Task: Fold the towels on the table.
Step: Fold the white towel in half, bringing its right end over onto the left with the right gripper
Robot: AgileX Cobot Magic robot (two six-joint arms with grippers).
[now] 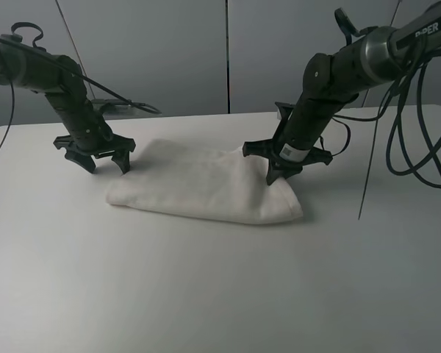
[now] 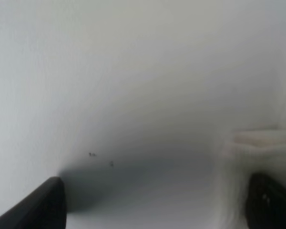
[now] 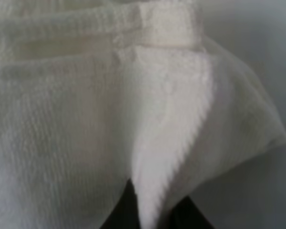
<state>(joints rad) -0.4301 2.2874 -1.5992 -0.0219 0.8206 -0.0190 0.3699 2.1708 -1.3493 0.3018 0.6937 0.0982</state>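
The white terry towel [image 1: 206, 184] lies folded into a long bundle in the middle of the white table [image 1: 206, 294]. My left gripper [image 1: 105, 163] is open and empty, low over the table just beyond the towel's left end. In the left wrist view its fingers [image 2: 38, 205] stand wide apart, and the towel's edge [image 2: 257, 148] lies beside one of them. My right gripper [image 1: 283, 173] is at the towel's right end. In the right wrist view it [image 3: 152, 210] is pinched on a raised fold of the towel [image 3: 171, 124], with the woven border band [image 3: 167, 28] beyond.
Black cables [image 1: 419, 132] hang from the right arm over the table's far right. A grey wall [image 1: 206, 51] stands behind the table's far edge. Bare tabletop lies in front of the towel.
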